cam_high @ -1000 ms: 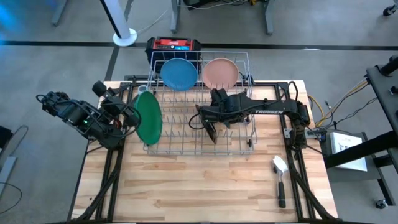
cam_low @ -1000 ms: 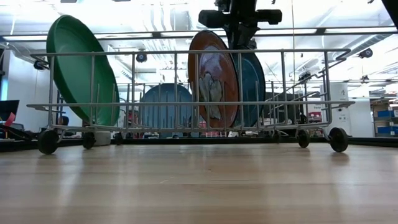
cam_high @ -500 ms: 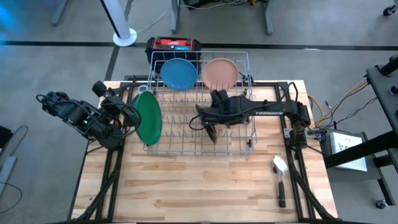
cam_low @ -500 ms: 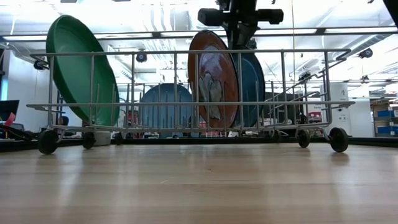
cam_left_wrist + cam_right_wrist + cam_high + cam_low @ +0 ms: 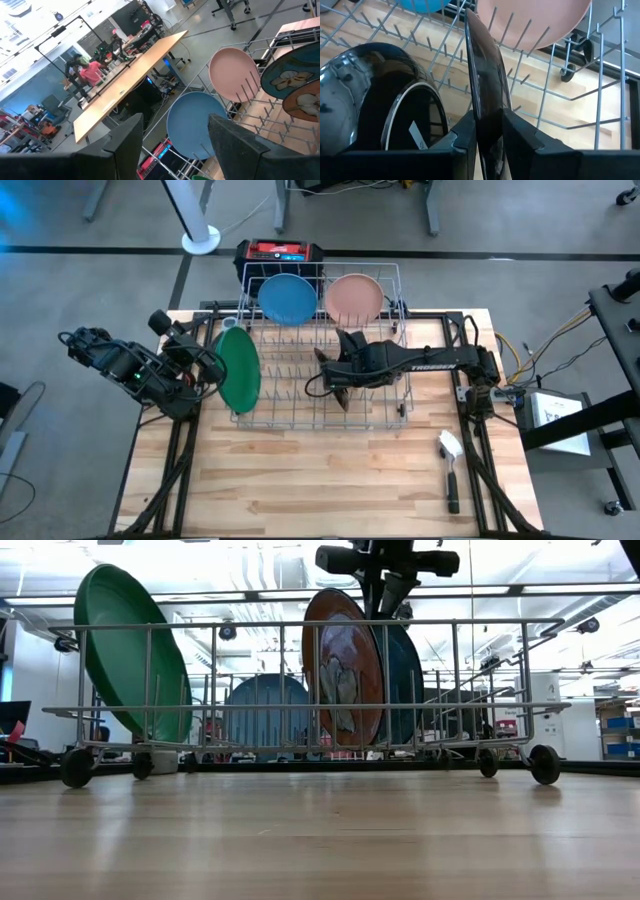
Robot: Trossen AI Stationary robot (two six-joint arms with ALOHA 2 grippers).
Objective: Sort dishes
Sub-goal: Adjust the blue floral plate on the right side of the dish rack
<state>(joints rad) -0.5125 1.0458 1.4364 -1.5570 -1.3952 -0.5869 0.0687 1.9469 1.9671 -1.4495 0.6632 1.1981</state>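
So the wire rack (image 5: 320, 415) sits toward the 12 o'clock side of the wooden table (image 5: 300, 480), and most of the plates are already stood up in it. The blue plate (image 5: 288, 298) and the pink plate (image 5: 353, 297) stand side by side along the rack's 12 o'clock edge, blue toward 9 o'clock and pink toward 3 o'clock. The bigger green plate (image 5: 238, 367) stands on edge at the rack's 9 o'clock end.

The right gripper (image 5: 487, 137) is over the middle of the rack, reaching in from the 3 o'clock side. Its two fingers (image 5: 462, 135) sit on either side of the rim of a dark plate (image 5: 487, 100) that stands on edge between the wires, so it looks pinched on that plate, though I can't tell how firmly. From table level you can see two plates upright there, one just behind the other: an orange-brown plate (image 5: 343, 665) with a pale flower pattern in front, and a darker one (image 5: 405, 670) right behind it, with the gripper coming down on their top edges.

The left gripper (image 5: 205, 370) is parked at the table's 9 o'clock edge, just beside the green plate, with its fingers (image 5: 125, 145) spread apart and nothing between them.

A brush (image 5: 451, 470) with a white head and a black handle lies on the table toward 4 o'clock, well apart from the rack.
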